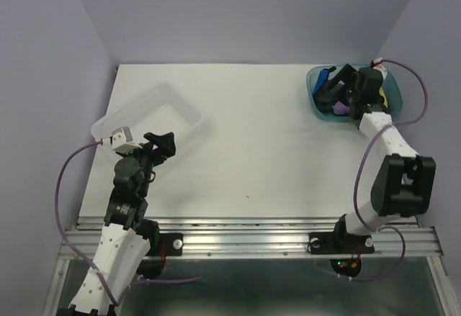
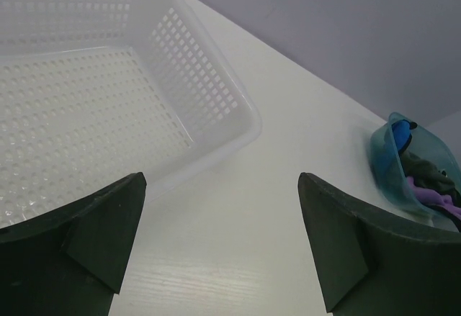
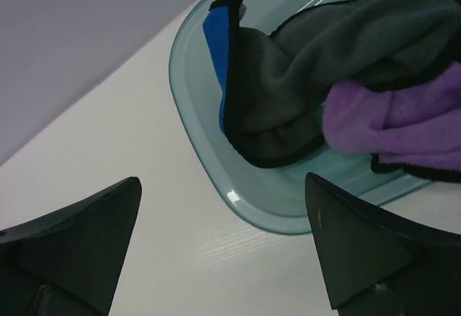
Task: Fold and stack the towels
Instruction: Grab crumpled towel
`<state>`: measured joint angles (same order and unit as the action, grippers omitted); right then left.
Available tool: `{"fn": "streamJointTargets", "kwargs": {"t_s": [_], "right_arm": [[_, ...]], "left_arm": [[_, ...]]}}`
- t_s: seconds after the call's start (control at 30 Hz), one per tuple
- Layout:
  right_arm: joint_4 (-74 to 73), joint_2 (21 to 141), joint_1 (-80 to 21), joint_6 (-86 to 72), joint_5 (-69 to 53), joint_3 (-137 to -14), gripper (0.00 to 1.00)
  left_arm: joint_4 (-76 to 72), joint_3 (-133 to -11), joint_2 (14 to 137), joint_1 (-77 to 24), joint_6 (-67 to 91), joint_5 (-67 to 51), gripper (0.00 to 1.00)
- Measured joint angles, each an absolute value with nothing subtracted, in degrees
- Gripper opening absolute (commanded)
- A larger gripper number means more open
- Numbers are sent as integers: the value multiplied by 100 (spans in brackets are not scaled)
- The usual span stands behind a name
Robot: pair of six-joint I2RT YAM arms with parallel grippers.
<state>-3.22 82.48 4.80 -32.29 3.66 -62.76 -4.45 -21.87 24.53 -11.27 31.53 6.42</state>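
The towels lie crumpled together in a teal tub (image 1: 314,93) at the table's back right: a blue one (image 3: 215,35) showing its dark reverse face, a purple one (image 3: 403,114), and a bit of yellow (image 1: 385,100). My right gripper (image 3: 222,183) hovers open at the tub's near rim (image 3: 209,165), nothing between its fingers. In the top view the right gripper (image 1: 337,91) covers much of the pile. My left gripper (image 2: 221,179) stands open and empty above the white table, beside the clear tray (image 2: 216,93). From there the tub (image 2: 385,165) and purple towel (image 2: 432,197) show far off.
The clear perforated tray (image 1: 155,114) sits at the left, just beyond the left gripper (image 1: 162,143). White table (image 1: 252,136) stretches between tray and tub. Lilac walls enclose the back and both sides. A metal rail runs along the near edge.
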Motion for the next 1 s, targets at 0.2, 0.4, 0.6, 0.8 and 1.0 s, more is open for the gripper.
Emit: {"fn": "streamJointTargets", "kwargs": {"t_s": [0.2,0.4,0.6,0.8,1.0], "right_arm": [[-381,10390,480,-3004,558,-7994,100],[-397,11478,478,-2871,598,-8803,84],[-434,12108,434,-2823,558,-9314,64],[-421,12387,408,-2810,515,-9548,10],[-384,12418,405,-2812,379,-9564,1]], "left_arm": [[-445,-2187,2534,-1127,3153,701,99],[-445,-2187,2659,-1127,3153,760,99],[-445,-2187,2801,-1127,3153,786,99],[-445,-2187,2873,-1127,3153,803,99],[-445,-2187,2877,-1127,3153,808,99]]}}
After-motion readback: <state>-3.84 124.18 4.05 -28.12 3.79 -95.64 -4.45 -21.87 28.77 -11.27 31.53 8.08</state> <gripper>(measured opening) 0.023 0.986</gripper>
